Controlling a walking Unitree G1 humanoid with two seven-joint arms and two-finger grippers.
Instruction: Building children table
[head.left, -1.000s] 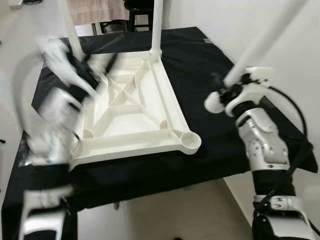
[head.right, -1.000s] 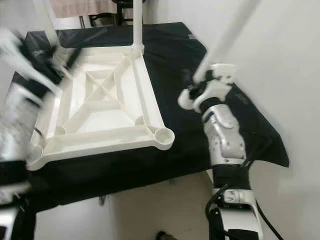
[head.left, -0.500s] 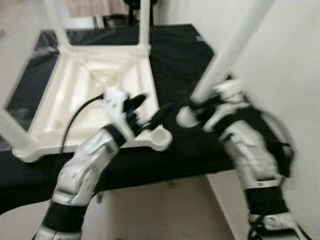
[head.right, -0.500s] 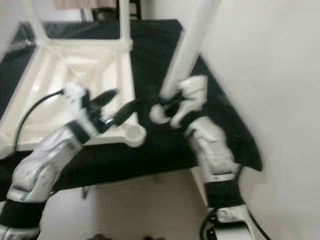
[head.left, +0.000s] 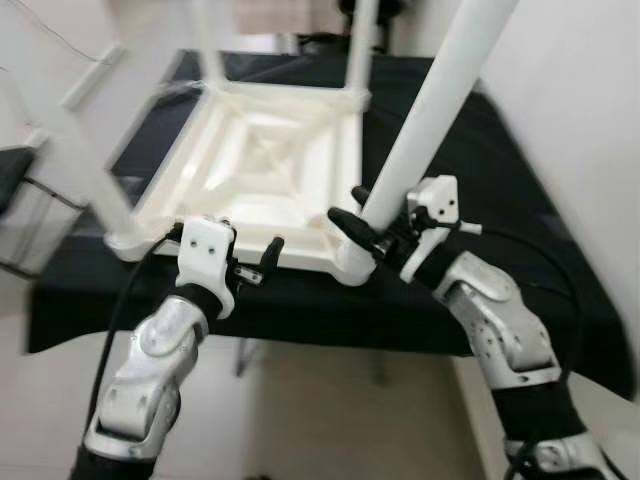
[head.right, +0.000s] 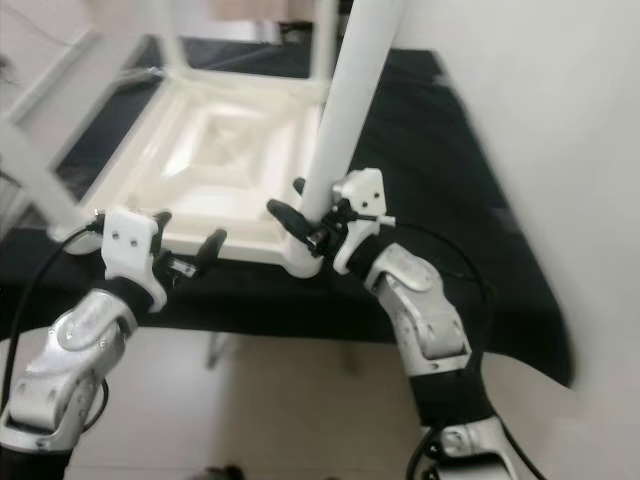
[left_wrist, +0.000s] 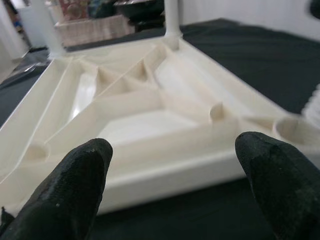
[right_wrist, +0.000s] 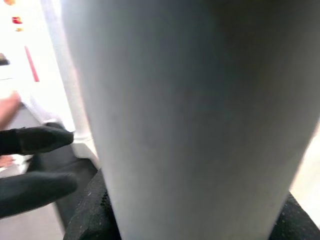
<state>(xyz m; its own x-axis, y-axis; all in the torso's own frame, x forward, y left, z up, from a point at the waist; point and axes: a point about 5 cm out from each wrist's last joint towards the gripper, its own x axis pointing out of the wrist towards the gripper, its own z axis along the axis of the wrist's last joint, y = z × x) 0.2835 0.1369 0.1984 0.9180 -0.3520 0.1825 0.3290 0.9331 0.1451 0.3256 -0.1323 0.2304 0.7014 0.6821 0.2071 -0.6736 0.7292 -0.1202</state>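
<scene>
The white table top (head.left: 270, 170) lies upside down on a black cloth (head.left: 500, 200). Legs stand at its two far corners (head.left: 360, 45) and its near left corner (head.left: 70, 150). My right gripper (head.left: 375, 225) is shut on another white leg (head.left: 430, 110), held tilted, with its lower end at the near right corner socket (left_wrist: 292, 127). I cannot tell whether the leg is seated in it. In the right wrist view the leg (right_wrist: 190, 100) is very close. My left gripper (head.left: 258, 262) is open just in front of the top's front edge (left_wrist: 150, 165), holding nothing.
The cloth-covered surface ends close in front of me, with pale floor (head.left: 330, 420) below. A white wall (head.left: 590, 120) runs along the right side. Dark furniture (head.left: 330, 12) stands behind the far edge.
The camera has shifted. My left arm has come down from the top's far left side to its front edge. My right gripper has carried the leg to the near right corner.
</scene>
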